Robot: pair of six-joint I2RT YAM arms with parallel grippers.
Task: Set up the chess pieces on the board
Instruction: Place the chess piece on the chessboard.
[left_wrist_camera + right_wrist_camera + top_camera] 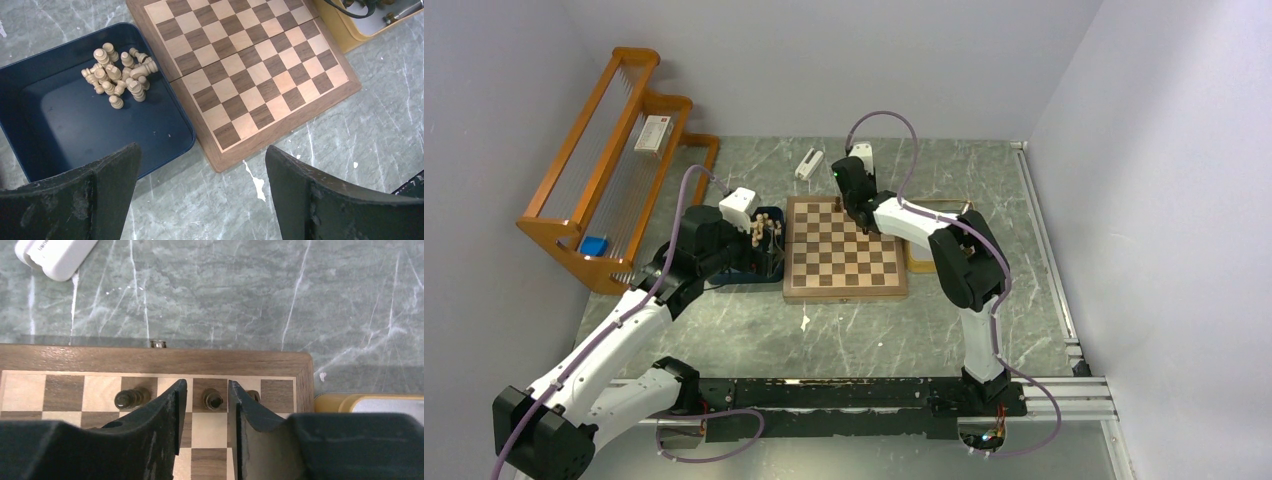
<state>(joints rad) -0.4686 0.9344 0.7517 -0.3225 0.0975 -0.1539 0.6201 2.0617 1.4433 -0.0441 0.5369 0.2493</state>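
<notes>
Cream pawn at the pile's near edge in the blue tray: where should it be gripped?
Probably by its round head, from straight above with the open left gripper. The pawn seems upright and apart from the pile, with bare blue tray floor on its near side.

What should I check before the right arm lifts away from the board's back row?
1. Right pincer clear of the dark piece inside it: ok, jaws parted.
2. That piece upright on the board: ok.
3. Half-hidden dark piece beside it clear of the pincer: cannot tell.
4. Left pincer open: ok, wide.
5. Pale pieces ready for picking: not ok, heaped in the blue tray.
</notes>
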